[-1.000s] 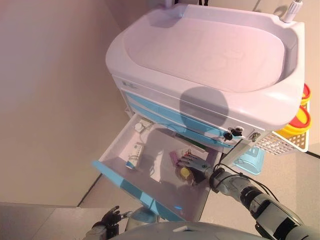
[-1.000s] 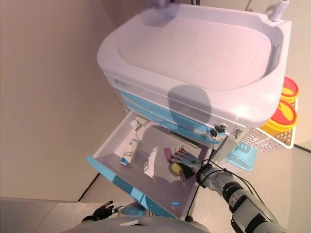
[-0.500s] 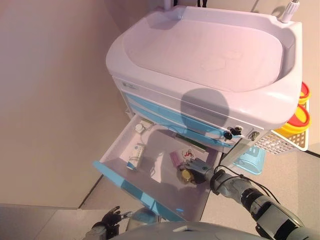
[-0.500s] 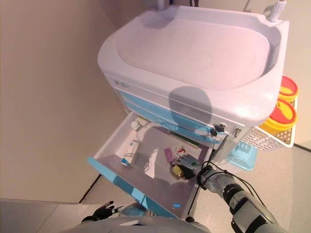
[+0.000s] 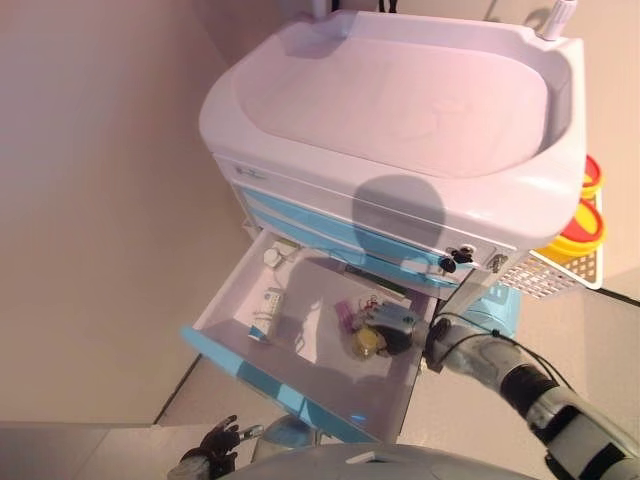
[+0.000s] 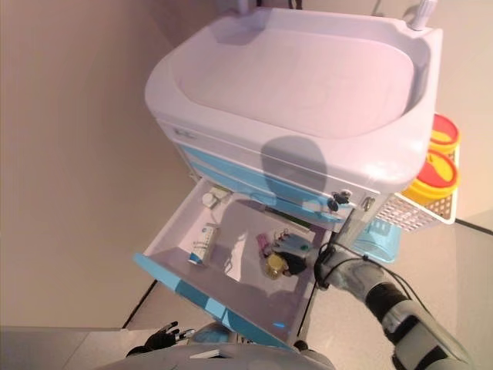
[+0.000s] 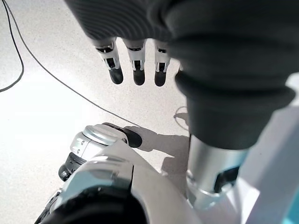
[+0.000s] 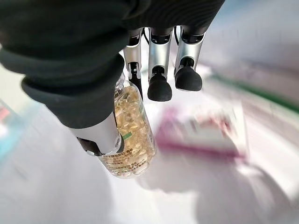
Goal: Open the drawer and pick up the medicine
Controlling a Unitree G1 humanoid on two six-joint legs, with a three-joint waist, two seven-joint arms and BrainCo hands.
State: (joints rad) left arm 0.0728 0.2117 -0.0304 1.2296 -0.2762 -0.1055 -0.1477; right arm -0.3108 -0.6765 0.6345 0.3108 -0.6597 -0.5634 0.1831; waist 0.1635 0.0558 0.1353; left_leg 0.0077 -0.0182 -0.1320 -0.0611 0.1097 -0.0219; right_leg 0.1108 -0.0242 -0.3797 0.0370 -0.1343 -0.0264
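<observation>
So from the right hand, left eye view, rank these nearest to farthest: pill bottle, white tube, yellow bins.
1. Pill bottle, in the right hand.
2. White tube, at the open drawer's left side.
3. Yellow bins, in the basket on the cart's right side.

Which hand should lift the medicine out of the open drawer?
Right. The right hand is inside the drawer, fingers and thumb curled round the pill bottle. The left hand hangs low beside it, holding nothing.

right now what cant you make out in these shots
- Bottle label: print too small, right hand thumb across it.
- Bottle in the eye views: mostly in view beside that hand; cap shape unclear.
- Pink packet: blurred, contents unreadable.
- Drawer back: small items too small to name.
- Left hand: only fingers visible, the rest under its cover.
</observation>
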